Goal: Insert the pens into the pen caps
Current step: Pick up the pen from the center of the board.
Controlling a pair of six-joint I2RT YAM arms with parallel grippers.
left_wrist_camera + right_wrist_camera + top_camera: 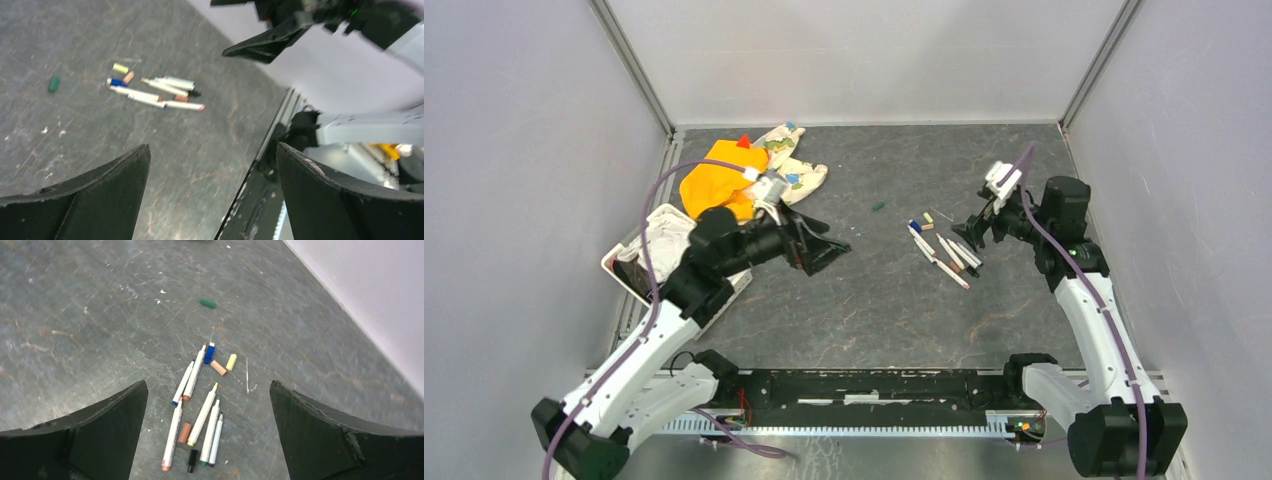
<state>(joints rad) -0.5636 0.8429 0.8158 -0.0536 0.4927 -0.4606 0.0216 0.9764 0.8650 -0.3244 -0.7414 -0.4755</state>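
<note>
While my left gripper (212,146) and my right gripper (207,382) hung wide open and empty, the pens (202,415) lay flat on the table (75,315), nearly parallel, long axes running toward the blue cap (209,353); the green cap (208,303) lay well beyond it.

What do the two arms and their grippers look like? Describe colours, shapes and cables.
The left arm and right arm have white links with black joints and bases. A purple cable runs along each. The left gripper and right gripper are black, with broad wedge-shaped fingers.
</note>
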